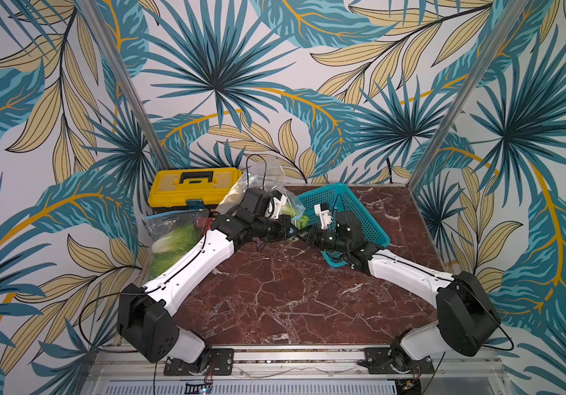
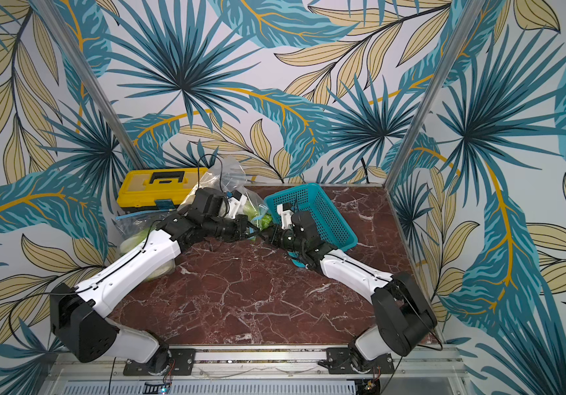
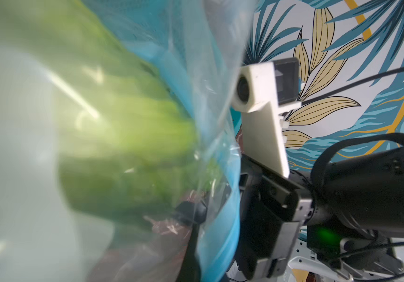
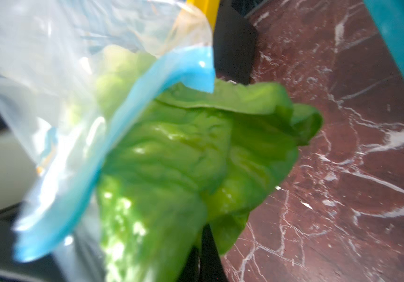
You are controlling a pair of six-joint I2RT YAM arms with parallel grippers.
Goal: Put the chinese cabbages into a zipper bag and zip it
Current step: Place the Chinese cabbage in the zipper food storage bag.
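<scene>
A clear zipper bag (image 1: 261, 181) with a blue zip strip (image 4: 135, 105) hangs at the back middle of the table. A chinese cabbage (image 1: 300, 220) sits in its mouth, green leaves sticking out past the strip (image 4: 183, 151). My left gripper (image 1: 290, 236) is shut on the bag's rim beside the blue strip (image 3: 223, 232). My right gripper (image 4: 204, 244) faces it and is shut on the tip of the cabbage's leaf. At the left edge lies a second zipper bag (image 1: 172, 239) with more cabbage inside, partly hidden under my left arm.
A yellow toolbox (image 1: 189, 188) stands at the back left behind the bags. A teal mesh basket (image 1: 360, 208) lies tilted at the back right, under my right wrist. The table is red marble (image 1: 291, 301).
</scene>
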